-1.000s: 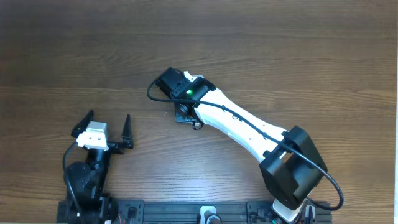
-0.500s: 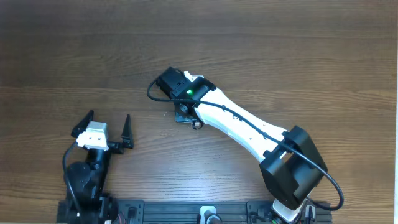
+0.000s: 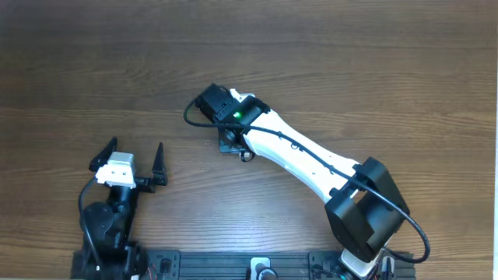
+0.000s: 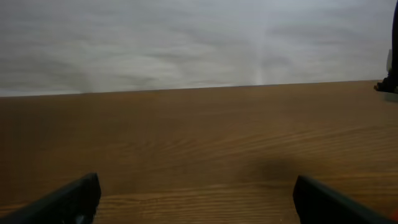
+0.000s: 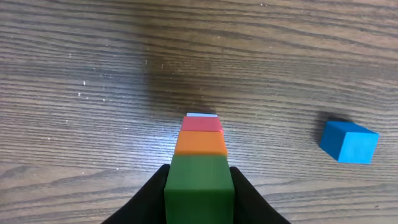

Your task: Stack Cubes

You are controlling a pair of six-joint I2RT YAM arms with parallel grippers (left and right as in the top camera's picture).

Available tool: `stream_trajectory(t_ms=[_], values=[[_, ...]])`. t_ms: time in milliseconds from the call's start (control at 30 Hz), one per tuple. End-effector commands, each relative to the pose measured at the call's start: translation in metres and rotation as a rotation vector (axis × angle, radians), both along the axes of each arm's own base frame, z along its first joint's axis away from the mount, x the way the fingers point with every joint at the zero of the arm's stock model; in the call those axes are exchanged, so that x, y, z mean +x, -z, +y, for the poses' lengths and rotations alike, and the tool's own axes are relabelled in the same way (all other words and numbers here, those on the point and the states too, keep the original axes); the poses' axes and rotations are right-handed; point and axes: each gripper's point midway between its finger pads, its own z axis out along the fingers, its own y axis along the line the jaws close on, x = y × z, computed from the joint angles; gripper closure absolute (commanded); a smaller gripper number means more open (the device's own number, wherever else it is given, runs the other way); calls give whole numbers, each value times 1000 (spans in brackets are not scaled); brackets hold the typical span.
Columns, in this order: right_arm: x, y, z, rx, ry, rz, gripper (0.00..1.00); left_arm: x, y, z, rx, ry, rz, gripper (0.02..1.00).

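Note:
Seen from the right wrist, a green cube [image 5: 199, 194] tops a stack, with an orange cube [image 5: 201, 143], a red cube [image 5: 201, 123] and a pale edge [image 5: 202, 115] below it. My right gripper [image 5: 199, 177] is opening to let go of the green cube, one finger at each side. A blue cube [image 5: 349, 141] lies alone on the wood beside the stack. In the top view the right arm [image 3: 296, 152] reaches to the table's middle and hides the stack. My left gripper [image 3: 134, 148] rests open near its base, and its wrist view [image 4: 196, 193] has bare wood between the fingers.
The wooden table [image 3: 373, 70] stretches bare around both arms. A pale wall [image 4: 186, 37] stands beyond the table's far edge in the left wrist view, where a dark part of the right arm [image 4: 390, 74] shows at the side.

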Motion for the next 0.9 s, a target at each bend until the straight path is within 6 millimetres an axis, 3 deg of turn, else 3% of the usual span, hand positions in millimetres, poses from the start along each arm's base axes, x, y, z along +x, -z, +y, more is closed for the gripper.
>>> stream_trajectory(t_ms=[33,233,367,467,633,667,700,833,900], values=[[8,0,0,2,15,-11,722,0,1,1,14,-4,-2,18],[8,0,0,2,15,-11,702,0,1,1,14,-4,-2,18],[8,0,0,1,15,-12,632,0,1,1,14,-4,-2,18],[9,0,-1,-4,16,-15,542,0,1,1,14,-4,-2,18],[11,-1,-3,-1,24,-19,198,0,1,1,14,-4,-2,20],[14,-5,-4,9,30,-30,51,0,1,1,14,-4,-2,20],[17,-10,-3,17,28,-40,9,0,1,1,14,-4,-2,18],[27,-55,-1,52,-32,-136,7,0,1,1,14,-4,-2,18],[27,-88,-16,52,-27,-200,7,0,1,1,14,-4,-2,18]])
